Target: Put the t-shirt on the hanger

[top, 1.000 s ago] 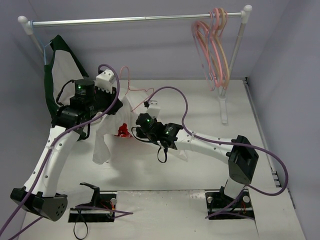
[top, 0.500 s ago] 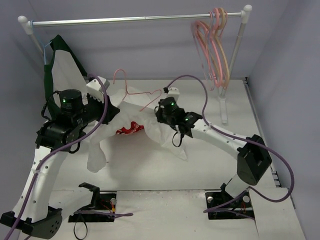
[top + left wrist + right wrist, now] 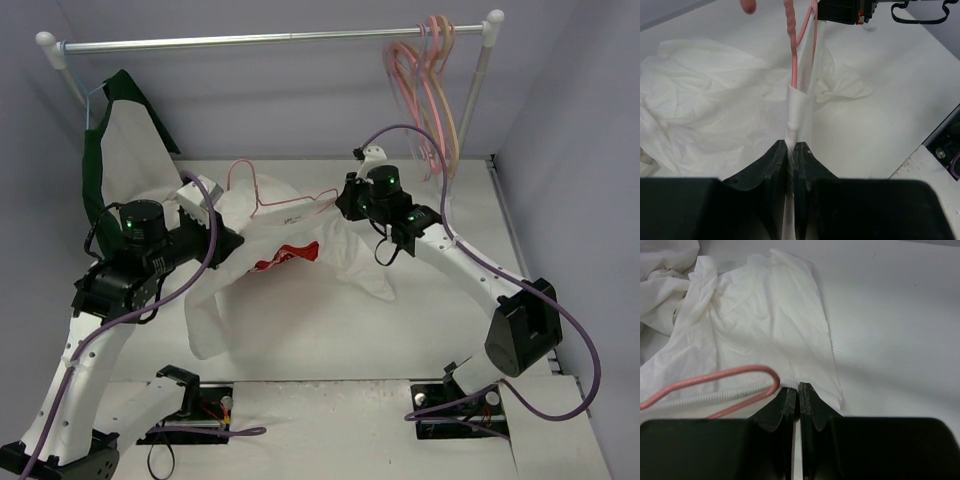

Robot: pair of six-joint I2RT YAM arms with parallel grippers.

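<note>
**Above the table, shirt spread between both arms, hanger part way in**

We see the t-shirt [image 3: 340,262] hanging in a sag between the two arms over the table [image 3: 450,330], red print facing up. The left gripper [image 3: 791,146] is clamped on a fold of its cloth, where the hanger [image 3: 793,50] slips into the fabric. The right gripper [image 3: 798,387] is pressed together at the shirt's far edge, apparently pinching it, just beside the hanger's rounded end. By our reckoning, the step in hand is seating both hanger shoulders inside the shirt. We would hold the cloth taut but not strained, move both arms evenly, and watch that the hook stays outside the neck.
</note>
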